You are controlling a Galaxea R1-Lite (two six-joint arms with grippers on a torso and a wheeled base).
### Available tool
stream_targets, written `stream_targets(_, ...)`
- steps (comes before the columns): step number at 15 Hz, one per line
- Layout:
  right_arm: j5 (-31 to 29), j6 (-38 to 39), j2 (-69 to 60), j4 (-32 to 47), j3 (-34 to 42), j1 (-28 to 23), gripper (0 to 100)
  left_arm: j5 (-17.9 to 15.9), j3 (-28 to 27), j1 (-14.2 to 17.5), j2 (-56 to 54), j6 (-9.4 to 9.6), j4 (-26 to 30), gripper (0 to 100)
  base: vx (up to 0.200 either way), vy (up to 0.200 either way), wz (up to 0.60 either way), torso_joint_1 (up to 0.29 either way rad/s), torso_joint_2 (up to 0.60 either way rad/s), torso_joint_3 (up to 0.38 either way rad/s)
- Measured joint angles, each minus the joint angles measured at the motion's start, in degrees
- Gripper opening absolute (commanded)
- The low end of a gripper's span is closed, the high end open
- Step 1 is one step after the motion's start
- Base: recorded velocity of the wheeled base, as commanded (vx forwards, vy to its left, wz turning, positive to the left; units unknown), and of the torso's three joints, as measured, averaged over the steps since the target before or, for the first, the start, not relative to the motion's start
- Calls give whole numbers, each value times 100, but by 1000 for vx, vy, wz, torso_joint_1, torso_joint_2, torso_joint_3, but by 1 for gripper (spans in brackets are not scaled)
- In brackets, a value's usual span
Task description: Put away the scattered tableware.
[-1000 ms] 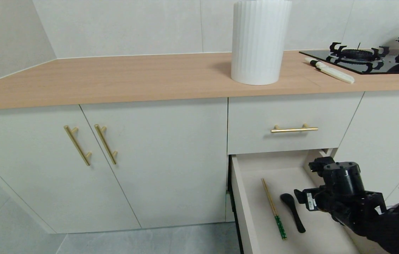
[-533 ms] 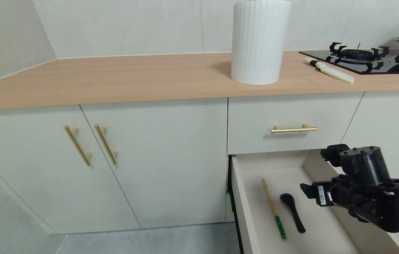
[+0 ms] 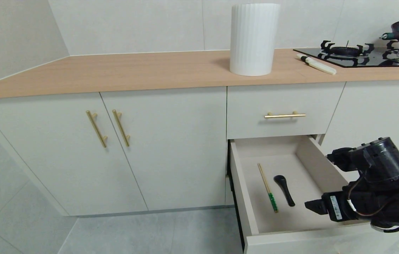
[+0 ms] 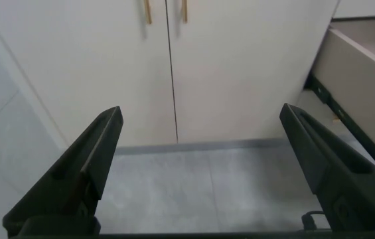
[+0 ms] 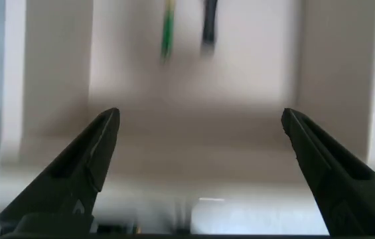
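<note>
Kitchen: grey tiled floor (image 3: 150, 233) below pale cabinets (image 3: 171, 148). My left gripper (image 4: 200, 116) hangs over that floor, jaws spread wide, empty. My right gripper (image 5: 199, 133) sits at the front edge of the pulled-out drawer (image 3: 242, 197), also wide open, holding nothing. Inside lie the chopsticks (image 3: 267, 188) and, just beside them, a black spoon (image 3: 284, 189). Farther off, a white ribbed container (image 3: 252, 38) and a knife (image 3: 316, 64) rest on the wooden counter (image 3: 132, 70).

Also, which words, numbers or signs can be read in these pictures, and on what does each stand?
None can be read.
The small white sticker on the black right arm carries print too small to read.
The tall white ribbed container and the open pale drawer bear no text.
</note>
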Motion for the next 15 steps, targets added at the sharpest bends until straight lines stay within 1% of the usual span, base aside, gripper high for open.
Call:
stream_targets(2,216,77,-94,862,-317,20,100,2,0,0,0,0,0,100,0,0,0,0,0,0)
stream_targets(4,575,158,-129,1523,-596,63,100,0,0,0,0,2,0,100,0,0,0,0,0,0)
stream_targets(6,717,187,-33,1958,-808,93,100,0,0,0,0,2,0,100,0,0,0,0,0,0)
stream_targets(9,731,227,380,2100,-909,140,100,0,0,0,0,2,2,100,0,0,0,0,0,0)
stream_targets(13,731,706,1050,2409,-1130,302,100,0,0,0,0,2,0,100,0,0,0,0,0,0)
stream_targets(15,699,791,1252,2420,-1221,319,100,0,0,0,0,2,2,100,0,0,0,0,0,0)
